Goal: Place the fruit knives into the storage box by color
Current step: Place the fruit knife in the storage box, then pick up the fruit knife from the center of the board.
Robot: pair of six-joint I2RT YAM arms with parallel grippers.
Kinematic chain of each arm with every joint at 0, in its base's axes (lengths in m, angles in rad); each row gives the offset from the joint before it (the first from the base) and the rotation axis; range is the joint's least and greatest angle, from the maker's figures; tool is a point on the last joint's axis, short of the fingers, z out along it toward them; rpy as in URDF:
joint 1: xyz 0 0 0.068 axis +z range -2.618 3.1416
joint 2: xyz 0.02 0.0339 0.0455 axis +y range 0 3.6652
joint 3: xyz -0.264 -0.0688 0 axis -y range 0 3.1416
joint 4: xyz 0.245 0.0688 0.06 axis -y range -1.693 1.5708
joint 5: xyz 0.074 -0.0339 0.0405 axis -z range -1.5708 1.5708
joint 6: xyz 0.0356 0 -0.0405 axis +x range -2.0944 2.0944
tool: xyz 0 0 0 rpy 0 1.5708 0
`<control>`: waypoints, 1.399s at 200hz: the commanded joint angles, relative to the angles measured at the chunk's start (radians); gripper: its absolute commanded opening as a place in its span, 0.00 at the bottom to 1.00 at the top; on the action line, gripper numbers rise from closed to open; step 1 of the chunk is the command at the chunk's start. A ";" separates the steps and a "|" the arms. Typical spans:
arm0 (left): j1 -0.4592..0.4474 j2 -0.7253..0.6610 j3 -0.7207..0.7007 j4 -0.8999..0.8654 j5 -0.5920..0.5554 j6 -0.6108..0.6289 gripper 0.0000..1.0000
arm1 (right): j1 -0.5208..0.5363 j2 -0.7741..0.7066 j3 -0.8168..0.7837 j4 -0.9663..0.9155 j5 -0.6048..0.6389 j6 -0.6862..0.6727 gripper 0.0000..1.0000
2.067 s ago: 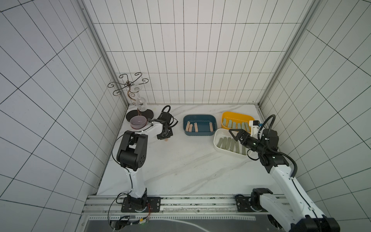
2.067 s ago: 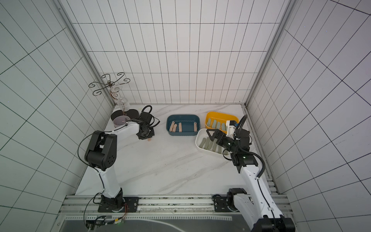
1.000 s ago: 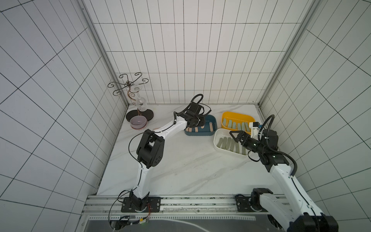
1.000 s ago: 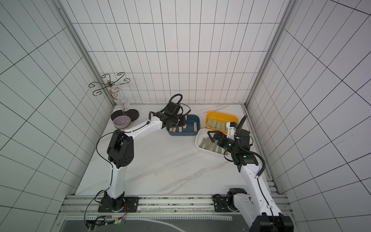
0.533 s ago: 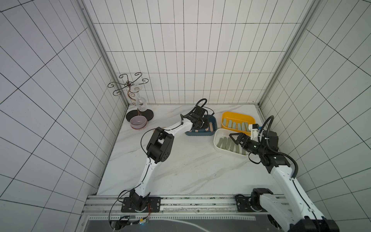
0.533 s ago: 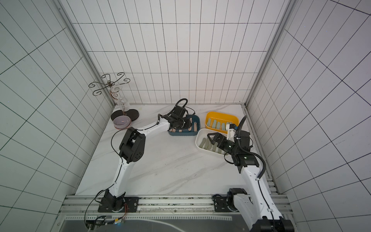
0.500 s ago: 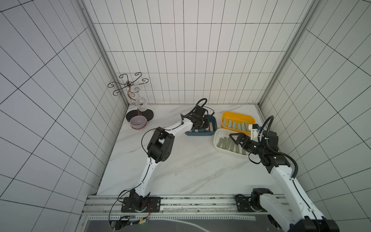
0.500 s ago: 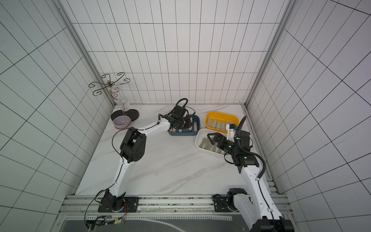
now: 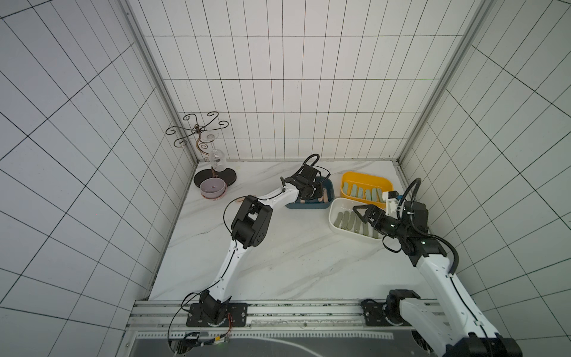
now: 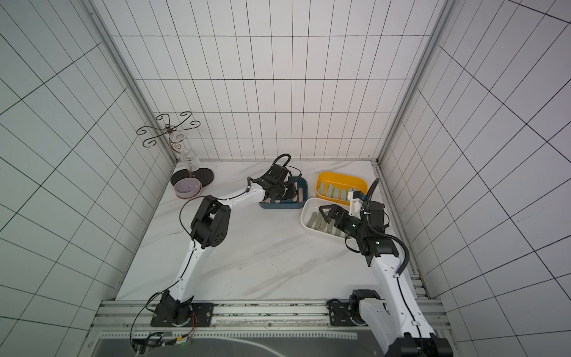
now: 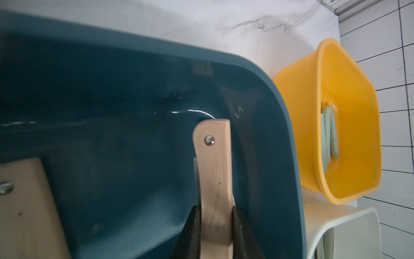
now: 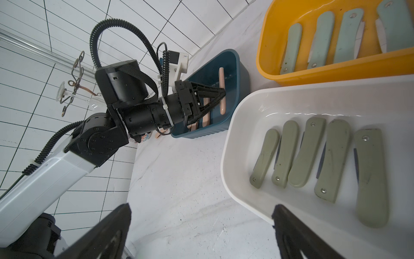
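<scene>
**Left gripper** (image 11: pixel 215 226): jaws clamped on the butt of a peach-pink flat-handled folding knife (image 11: pixel 214 170), inside the dark teal plastic storage box (image 11: pixel 280 125). The knife's rivet end points ahead of the gripper, short of the box's far wall. The rounded corner wall lies close on one side and a second peach-pink knife (image 11: pixel 26 213) on the other. Whether the held knife touches the floor cannot be told.

**Right gripper** (image 12: pixel 201 210): jaws spread wide and empty at the near rim of the white plastic box (image 12: pixel 233 143), over bare marble tabletop (image 12: pixel 179 179).

The right wrist view shows five olive grey-green knives (image 12: pixel 298 154) side by side in that box, and pale mint knives (image 12: pixel 322 40) in the yellow box (image 12: pixel 336 67).
</scene>
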 commanded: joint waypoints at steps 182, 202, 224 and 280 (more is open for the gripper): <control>0.053 -0.254 -0.018 -0.038 0.010 0.014 0.63 | -0.010 -0.043 0.095 0.003 0.012 0.019 1.00; 0.115 -0.355 -0.117 -0.039 -0.024 0.027 0.68 | -0.009 -0.045 0.092 0.019 0.013 0.026 1.00; 0.217 -0.447 -0.234 -0.039 -0.022 0.041 0.73 | -0.011 -0.051 0.074 0.048 0.013 0.040 1.00; 0.453 -0.473 -0.339 -0.155 -0.076 0.192 0.89 | -0.011 -0.070 0.005 0.119 0.002 0.094 1.00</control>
